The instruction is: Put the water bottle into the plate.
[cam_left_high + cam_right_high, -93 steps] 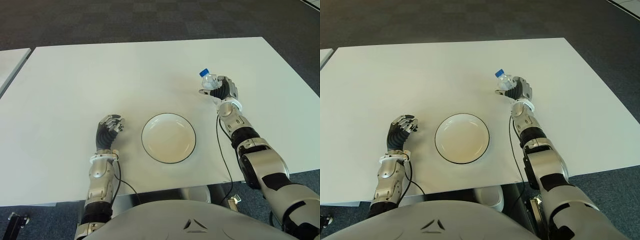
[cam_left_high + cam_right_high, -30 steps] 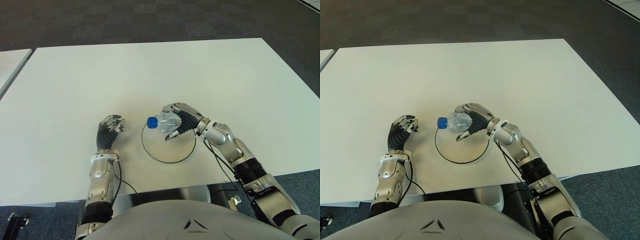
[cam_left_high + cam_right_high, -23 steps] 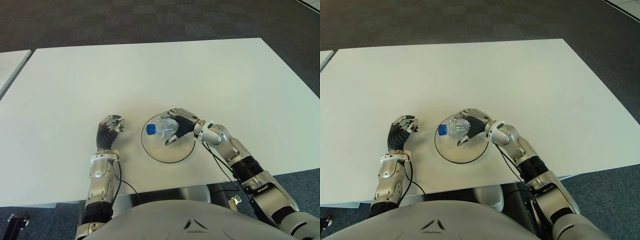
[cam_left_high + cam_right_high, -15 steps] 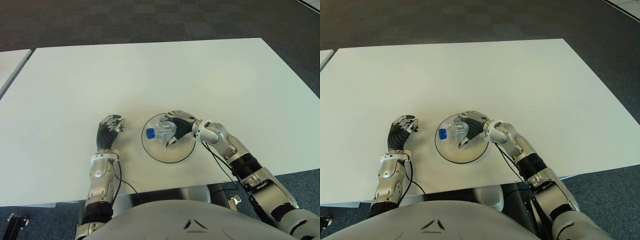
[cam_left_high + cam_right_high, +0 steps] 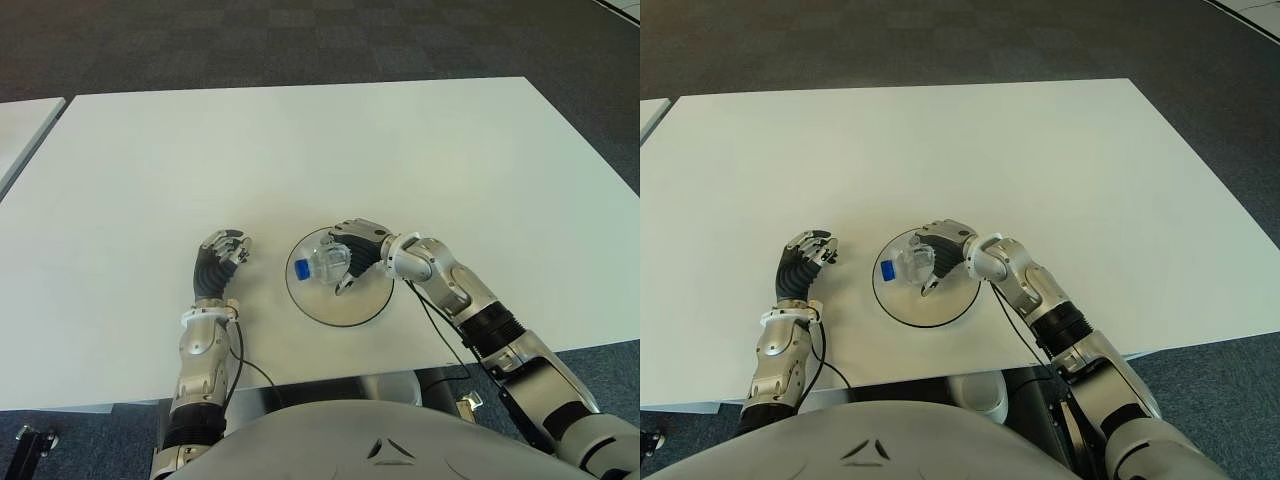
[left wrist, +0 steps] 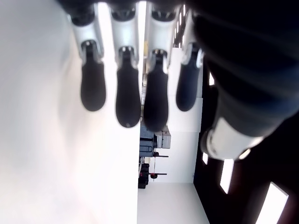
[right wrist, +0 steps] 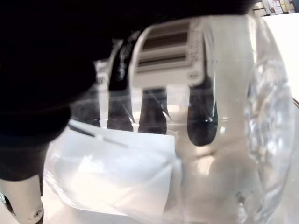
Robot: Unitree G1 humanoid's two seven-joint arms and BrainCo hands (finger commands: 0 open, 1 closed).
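A small clear water bottle [image 5: 322, 261] with a blue cap lies on its side over the white plate [image 5: 345, 304], cap pointing to the robot's left. My right hand [image 5: 350, 252] is wrapped round its body from above, fingers curled on it. In the right wrist view the clear bottle [image 7: 196, 140] fills the picture, with dark fingertips [image 7: 200, 128] showing through the plastic. My left hand [image 5: 220, 258] shows on the white table left of the plate, its fingers curled and holding nothing.
The white table [image 5: 300, 150] stretches wide behind the plate. Its front edge runs just below the plate. A second table's corner [image 5: 20, 120] shows at the far left, dark carpet beyond.
My right hand carried the bottle from the table's right side to the plate, tipped it onto its side and lowered it into the dish. The left hand stayed still.
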